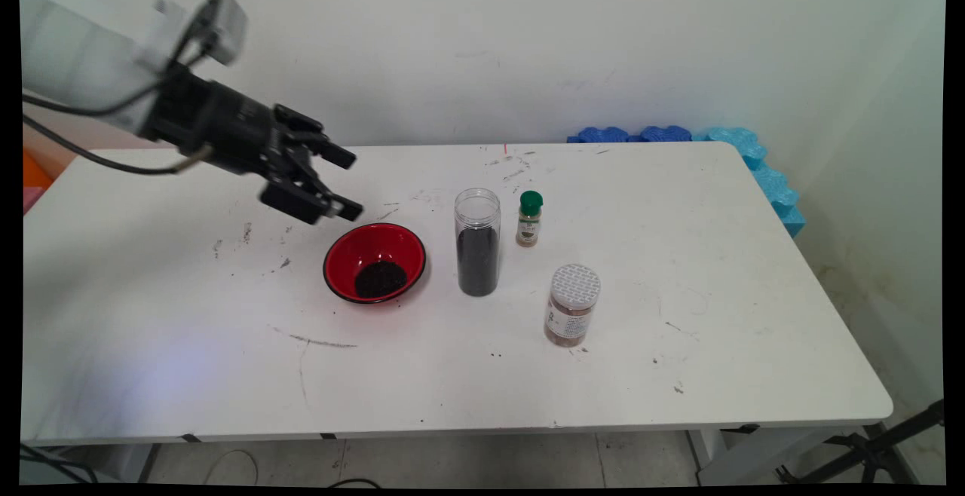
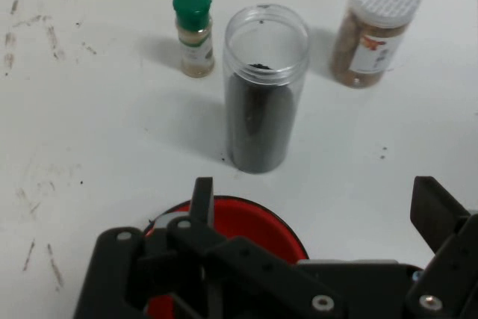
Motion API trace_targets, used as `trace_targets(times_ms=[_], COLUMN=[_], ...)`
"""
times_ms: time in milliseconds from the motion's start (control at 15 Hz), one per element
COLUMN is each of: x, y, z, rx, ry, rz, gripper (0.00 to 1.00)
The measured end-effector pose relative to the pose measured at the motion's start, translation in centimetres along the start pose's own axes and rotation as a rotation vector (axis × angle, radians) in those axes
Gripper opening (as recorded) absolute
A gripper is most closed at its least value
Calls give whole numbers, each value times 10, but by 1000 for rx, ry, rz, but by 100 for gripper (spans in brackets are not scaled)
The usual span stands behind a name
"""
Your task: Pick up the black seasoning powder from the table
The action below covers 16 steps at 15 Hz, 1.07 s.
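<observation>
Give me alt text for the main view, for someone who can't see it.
An open black end effector hovers above the far left rim of a red bowl holding dark grains, on a white table. To the bowl's right stand three jars.

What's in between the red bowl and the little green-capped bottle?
The tall clear jar, open-topped and partly full of dark grains, stands between the red bowl and the green-capped bottle. The main view shows it best.
</observation>
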State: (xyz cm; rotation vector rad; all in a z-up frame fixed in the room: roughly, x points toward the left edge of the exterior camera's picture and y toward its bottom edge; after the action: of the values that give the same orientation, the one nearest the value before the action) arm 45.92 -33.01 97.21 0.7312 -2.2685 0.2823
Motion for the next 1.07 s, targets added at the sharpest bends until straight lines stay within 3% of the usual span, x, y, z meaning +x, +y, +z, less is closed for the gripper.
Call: trace_targets(times_ms=[1067], x=[-5], y=[-19], z=[125], rx=[-20], ry=[10], rz=[10], gripper=[100])
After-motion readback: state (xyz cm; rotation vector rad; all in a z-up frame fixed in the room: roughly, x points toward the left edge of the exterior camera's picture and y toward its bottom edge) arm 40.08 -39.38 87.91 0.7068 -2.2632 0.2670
